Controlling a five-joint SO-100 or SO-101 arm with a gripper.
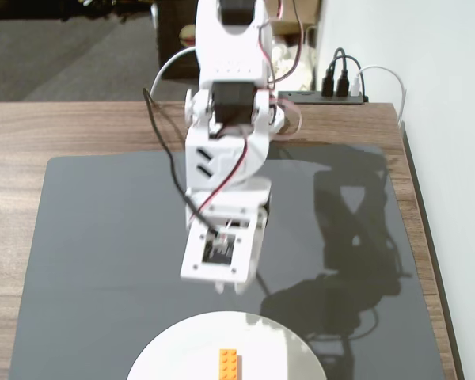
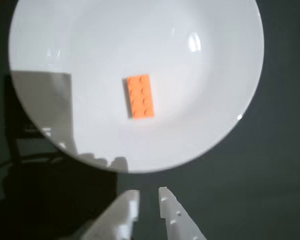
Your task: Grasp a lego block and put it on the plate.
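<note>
1. Lego block [image 2: 140, 96] lies flat on the plate [image 2: 205, 120], studs up, near the plate's middle in the wrist view; orange, two rows of studs.
2. Fixed view: same block [image 1: 229, 363] sits on the plate [image 1: 174, 348] at the bottom edge of the frame; plate is cut off by the frame there.
3. Plate is white, round, smooth; it rests on a dark mat [image 1: 103, 237] that covers most of the wooden counter [image 1: 32, 134].
4. Hand [image 2: 149, 197] hovers clear of the plate, fingertips a small gap apart, nothing between them. Not touching the block.
5. Wrist view: both white fingers [image 2: 172, 215] enter from the bottom edge, tips just outside the plate rim, over the dark mat.
6. Fixed view: hand [image 1: 228, 286] points down toward the near side, tips above the mat just short of the plate's far rim; white arm [image 1: 226, 150] rises behind it with red and black wires along it.
7. Arm shadow falls on the mat to the right in the fixed view, and across the plate's left part in the wrist view.
8. Power strip [image 1: 324, 98] with black plugs sits at the counter's far edge by the wall.
</note>
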